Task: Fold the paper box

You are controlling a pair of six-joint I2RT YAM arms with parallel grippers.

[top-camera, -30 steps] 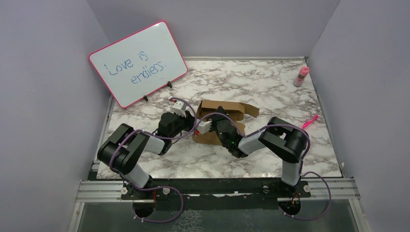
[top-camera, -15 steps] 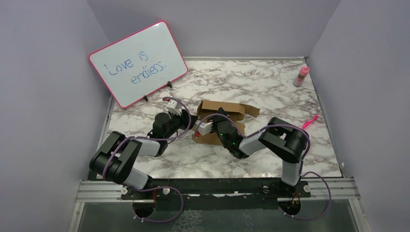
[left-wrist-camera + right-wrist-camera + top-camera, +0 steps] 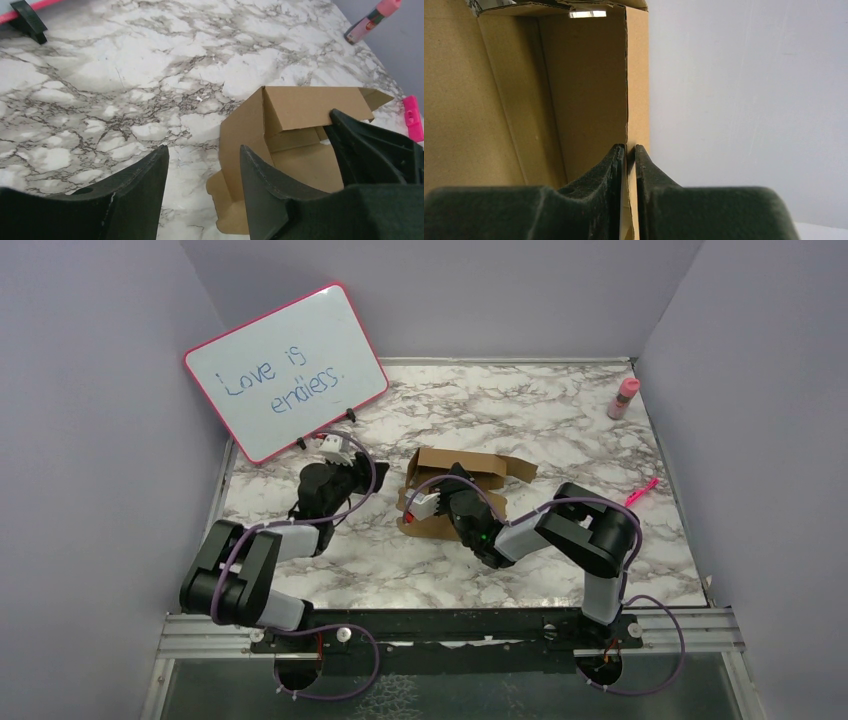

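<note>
Paper box (image 3: pixel 470 462) sits partly erected on the marble counter (image 3: pixel 560 420) at the centre of the top view, with its flaps open. Right claw (image 3: pixel 626 147) is almost closed, pinching one thin upright cardboard wall between its pads. Left claw (image 3: pixel 203 150) stands half open and holds nothing, apart from the box and left of it in the frame. Right arm (image 3: pixel 590 525) covers the box's near half in the top view. The right wrist view shows the interior and the pale wall beyond the box.

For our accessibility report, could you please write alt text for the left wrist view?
A partly folded brown cardboard box sits on a marble table, seen past the open fingers of the left gripper. The right gripper covers the box's right side; a pink bottle shows top right.
</note>
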